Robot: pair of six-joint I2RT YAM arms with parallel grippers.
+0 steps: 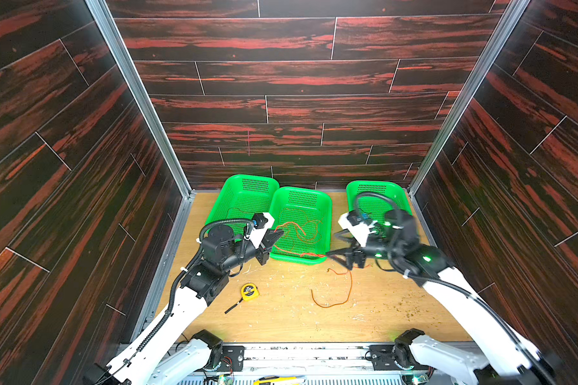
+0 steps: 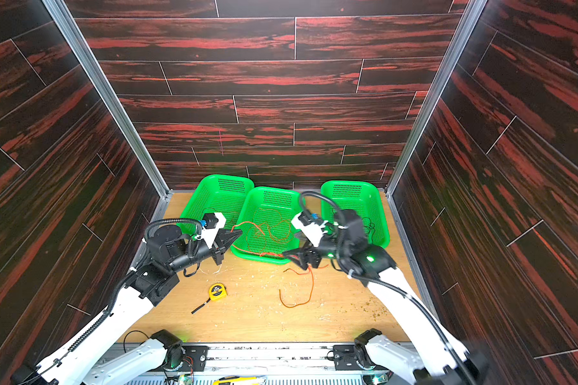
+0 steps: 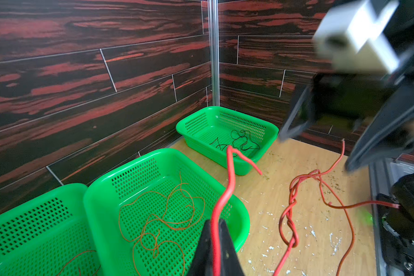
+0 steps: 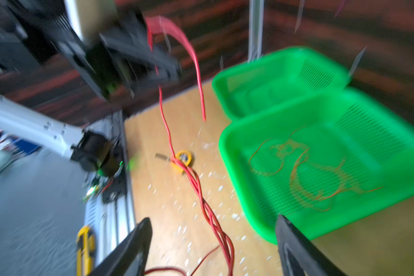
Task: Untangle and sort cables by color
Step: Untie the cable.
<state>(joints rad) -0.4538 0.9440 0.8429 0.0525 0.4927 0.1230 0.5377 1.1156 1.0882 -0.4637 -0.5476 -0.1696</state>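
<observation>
Left pincer (image 3: 216, 223) clamped on red cable (image 3: 228, 186); right pincer (image 4: 213, 218) apart above twist (image 3: 290, 216). Untangling step; next: grip orange strand (image 3: 350, 222), separate.

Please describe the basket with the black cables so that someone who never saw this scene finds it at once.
On the wooden table, three green baskets stand along the back wall. Take the basket alone in the corner on the side of the right arm, apart from the other two. Only it holds thin black cables; the middle basket holds orange cables.
</observation>
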